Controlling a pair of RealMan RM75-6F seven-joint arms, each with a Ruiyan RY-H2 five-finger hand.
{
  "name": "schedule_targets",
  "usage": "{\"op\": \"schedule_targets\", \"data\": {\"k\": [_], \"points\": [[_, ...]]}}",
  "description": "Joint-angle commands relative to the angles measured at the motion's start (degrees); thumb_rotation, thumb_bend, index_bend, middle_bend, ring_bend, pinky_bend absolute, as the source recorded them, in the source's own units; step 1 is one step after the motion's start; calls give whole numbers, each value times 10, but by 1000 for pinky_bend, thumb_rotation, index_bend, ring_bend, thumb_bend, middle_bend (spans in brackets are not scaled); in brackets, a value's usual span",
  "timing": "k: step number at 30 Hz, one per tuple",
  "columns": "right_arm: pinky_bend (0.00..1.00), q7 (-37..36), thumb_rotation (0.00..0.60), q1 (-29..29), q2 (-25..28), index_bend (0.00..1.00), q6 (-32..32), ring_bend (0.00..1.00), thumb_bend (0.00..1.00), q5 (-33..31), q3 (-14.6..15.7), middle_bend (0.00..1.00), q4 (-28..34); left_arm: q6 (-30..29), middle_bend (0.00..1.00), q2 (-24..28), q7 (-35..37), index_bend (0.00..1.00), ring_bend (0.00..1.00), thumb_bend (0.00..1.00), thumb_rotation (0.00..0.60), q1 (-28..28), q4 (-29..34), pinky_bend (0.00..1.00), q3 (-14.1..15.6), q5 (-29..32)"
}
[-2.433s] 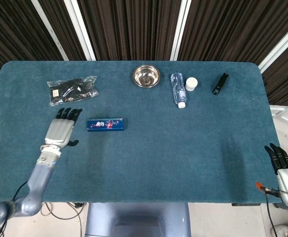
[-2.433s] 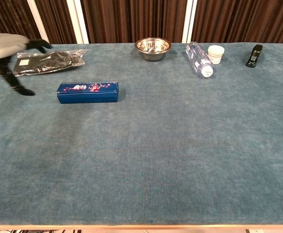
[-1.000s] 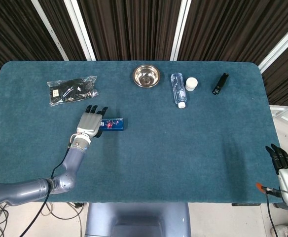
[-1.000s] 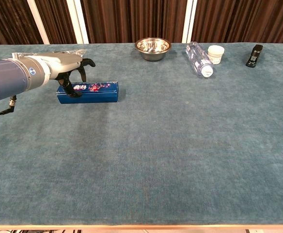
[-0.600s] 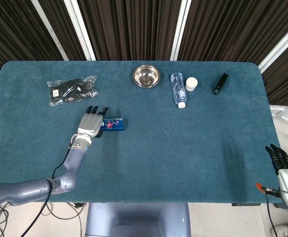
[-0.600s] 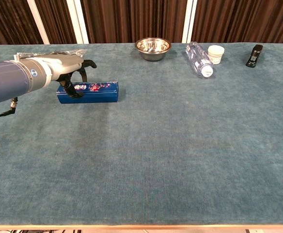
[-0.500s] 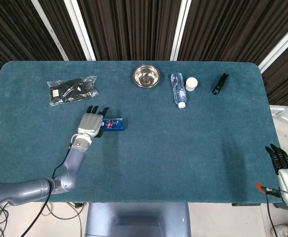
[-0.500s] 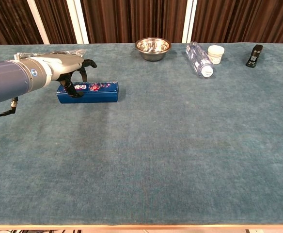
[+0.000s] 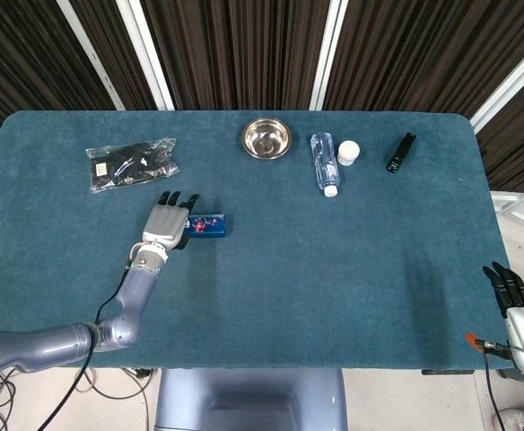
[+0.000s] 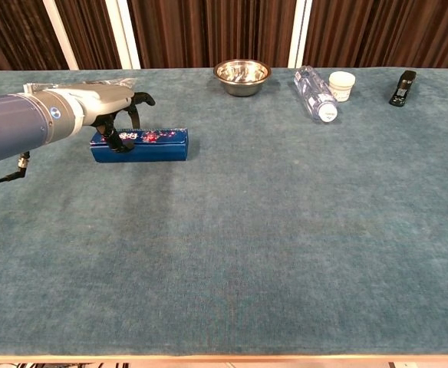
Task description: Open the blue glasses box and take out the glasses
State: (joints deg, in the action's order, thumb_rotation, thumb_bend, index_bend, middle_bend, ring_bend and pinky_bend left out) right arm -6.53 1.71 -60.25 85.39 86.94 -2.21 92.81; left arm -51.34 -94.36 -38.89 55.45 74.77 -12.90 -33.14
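Glasses box [image 10: 141, 144] lies closed on the table's [image 10: 285, 230] left half. Left hand [image 10: 105, 103] covers its left end, fingers [image 10: 115, 138] curled down around it, apparently to steady it for opening. Right hand [image 9: 513, 301] waits off the right edge, fingers straight, holding nothing.

matt teal cloth covers the table [image 10: 285, 253], the bowl [image 9: 266, 138] is shiny metal, the bottle [image 9: 324, 162] clear plastic.
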Motion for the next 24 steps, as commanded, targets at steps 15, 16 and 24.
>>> {"op": "schedule_targets", "data": {"k": [15,16,24], "points": [[199,-1,600,0,0,0,-1,0,193,-1,0,0,1,2,297,-6,6,0,0,431,600,8,-21,19,1,2],[199,-1,600,0,0,0,-1,0,193,-1,0,0,1,2,297,-7,6,0,0,431,600,9,-23,19,1,1],[199,-2,600,0,1,0,-1,0,193,-2,0,0,1,5,294,-14,2,0,0,431,600,18,-52,19,0,-1]]}}
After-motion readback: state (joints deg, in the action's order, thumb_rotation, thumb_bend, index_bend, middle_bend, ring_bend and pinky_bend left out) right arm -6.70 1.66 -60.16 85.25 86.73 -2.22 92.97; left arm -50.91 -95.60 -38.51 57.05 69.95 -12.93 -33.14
